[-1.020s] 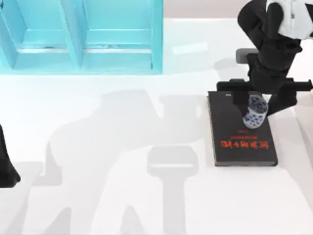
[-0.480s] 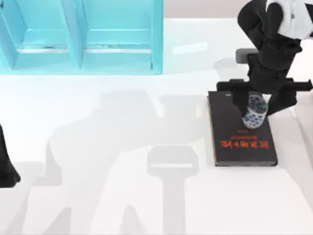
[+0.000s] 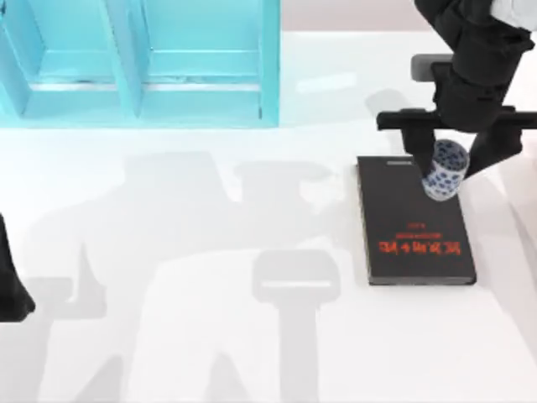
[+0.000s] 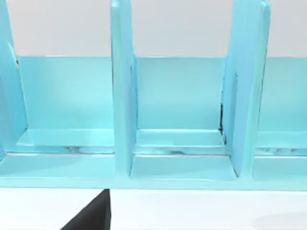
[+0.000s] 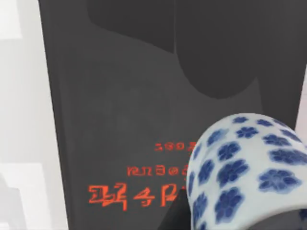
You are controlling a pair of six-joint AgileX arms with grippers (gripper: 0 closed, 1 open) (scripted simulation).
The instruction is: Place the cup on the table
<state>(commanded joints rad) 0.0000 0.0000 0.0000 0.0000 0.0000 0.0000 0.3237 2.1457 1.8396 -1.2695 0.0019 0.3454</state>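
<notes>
Your right gripper (image 3: 445, 164) is pinching the cup (image 3: 445, 170), a small white one with blue floral dots, one black finger on each side of it. In the top view the cup hangs over the far right corner of the black book (image 3: 414, 222), near the book's far edge. The right wrist view looks past the cup (image 5: 244, 175) down onto the book's cover (image 5: 124, 105) and its red lettering (image 5: 139, 194), with the cup clear of the cover rather than resting on it. The book lies flat on the white table (image 3: 210, 336), toward its right side. Your left arm (image 3: 13, 290) is parked at the table's left edge; you cannot tell how its fingers stand. Its wrist camera faces the turquoise shelf unit (image 4: 182, 120), which stands at the far left of the table (image 4: 201, 211).
</notes>
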